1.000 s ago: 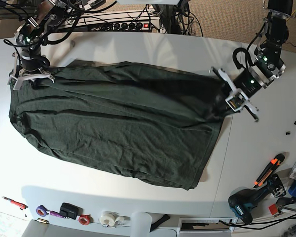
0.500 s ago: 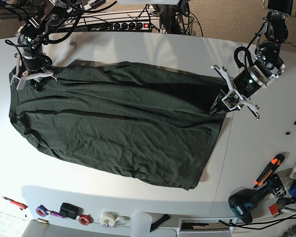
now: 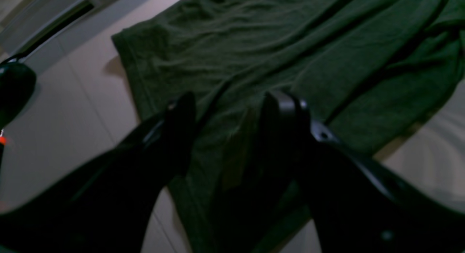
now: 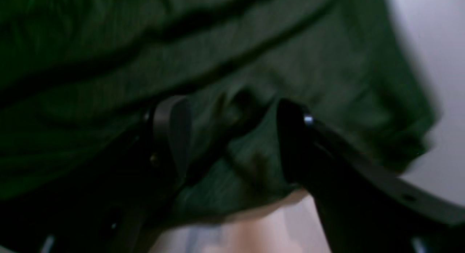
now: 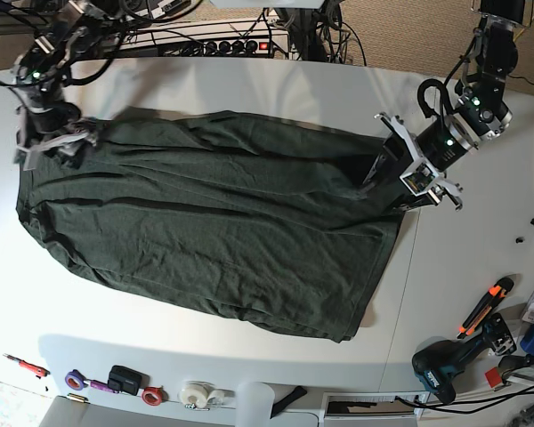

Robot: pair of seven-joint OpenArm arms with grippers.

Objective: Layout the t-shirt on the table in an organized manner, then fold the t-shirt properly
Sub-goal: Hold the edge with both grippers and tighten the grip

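T-shirt (image 5: 214, 222), dark green, lies spread across the white table (image 5: 276, 84), wrinkled, one long fold ridge running along its far side. Near edge hangs toward the table's front; bottom hem corner sits lower right in base view.

Left gripper (image 5: 408, 178) (right side of base view) is at the shirt's far-right corner. Wrist view: jaws apart, fingers (image 3: 181, 115) spread w/ cloth lying flat under and between them, not pinched. So released, nothing held. Fabric below it looks slack on the tabletop.

Right gripper (image 5: 55, 140) (left side of base view) sits at the shirt's far-left corner. Wrist view is blurry, but both fingers (image 4: 172, 125) stand wide apart w/ a bunched lump of fabric in the gap, touching neither clearly. Reads as let go, no grasp. Shirt edge ends just below the fingers, bare table beyond.

Other stuff along the table's near edge: rolls of tape (image 5: 196, 394), small black box (image 5: 123, 379), red-handled tool (image 5: 25, 364). Right side: orange-and-black cutter (image 5: 486, 306), cordless drill (image 5: 445, 363), two tiny dark bits (image 5: 527, 229). Behind the table: power strip (image 5: 227, 44) w/ red switch lit, cable tangle.
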